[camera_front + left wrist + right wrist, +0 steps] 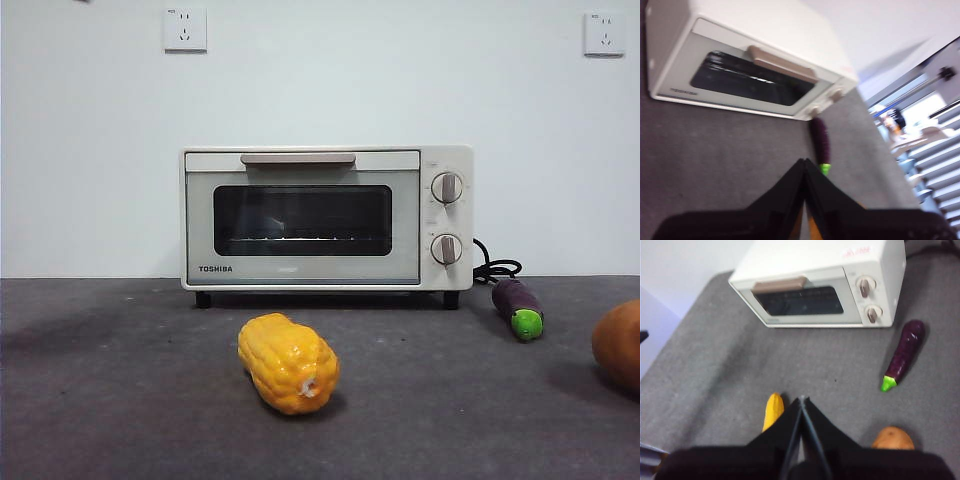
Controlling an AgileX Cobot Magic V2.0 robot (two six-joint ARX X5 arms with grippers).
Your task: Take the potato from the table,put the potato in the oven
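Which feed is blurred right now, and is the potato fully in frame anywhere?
Left wrist view: motion-smeared, the oven soft-edged. Front view: sharp, evenly lit, soft shadows, but the potato is cut by the right edge. Right wrist view: fairly sharp; the potato is partly hidden behind the right gripper.

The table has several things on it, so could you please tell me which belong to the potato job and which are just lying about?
Belongs to the job:
potato, at the table's edge of view
oven, door closed

Just lying about:
corn cob
eggplant
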